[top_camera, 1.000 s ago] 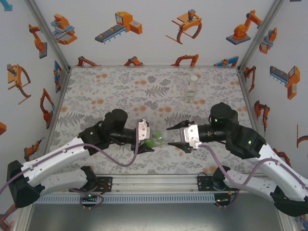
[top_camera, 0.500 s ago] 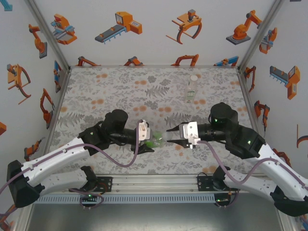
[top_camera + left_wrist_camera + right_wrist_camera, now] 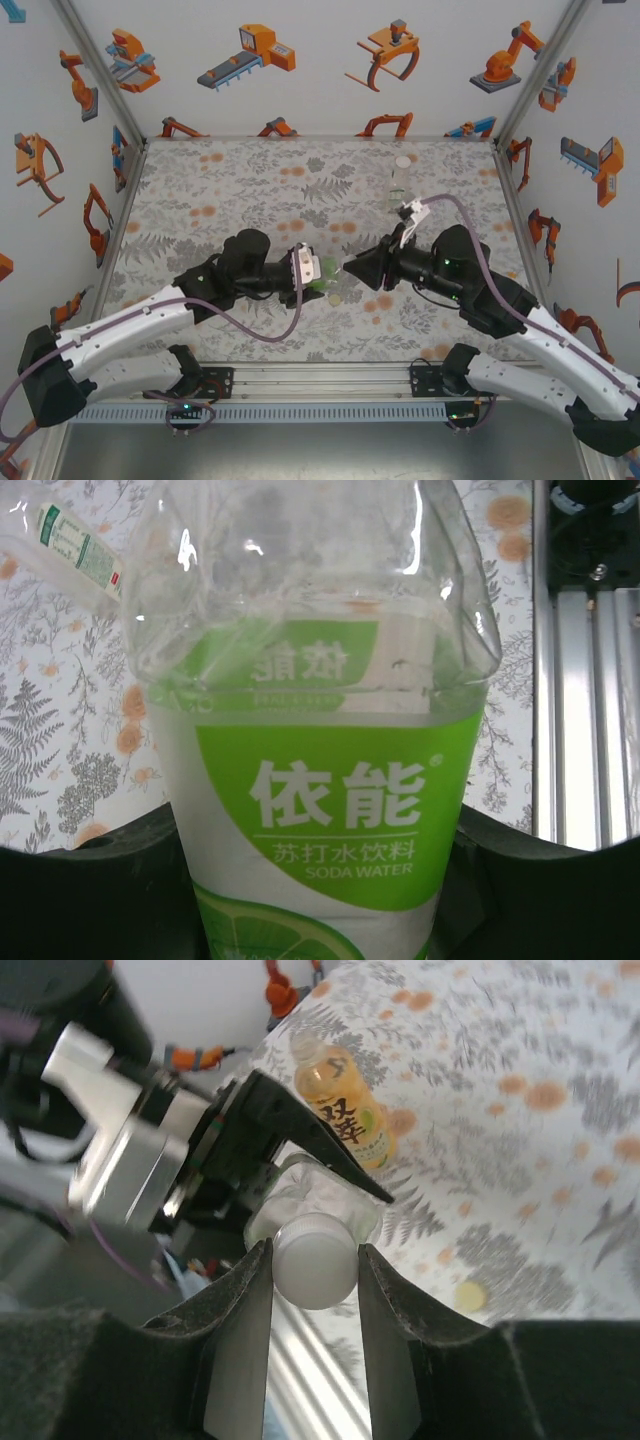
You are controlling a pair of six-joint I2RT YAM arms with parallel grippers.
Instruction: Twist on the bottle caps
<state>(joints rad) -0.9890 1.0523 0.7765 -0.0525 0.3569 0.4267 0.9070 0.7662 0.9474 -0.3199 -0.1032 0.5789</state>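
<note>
At the centre of the top view, our left gripper [image 3: 316,276] is clenched on the green-labelled bottle [image 3: 320,810], which it holds sideways. Our right gripper [image 3: 350,269] pinches the white cap [image 3: 315,1260] between both fingers, right at that bottle's mouth. In the right wrist view, the amber bottle [image 3: 340,1110] lies on the mat [image 3: 220,190] at upper middle and the yellowish cap [image 3: 470,1295] at lower right. The slim clear bottle [image 3: 400,185] sits upper right in the top view.

Overhead plus wrist close-ups around green bottle [image 3: 320,810]
</note>
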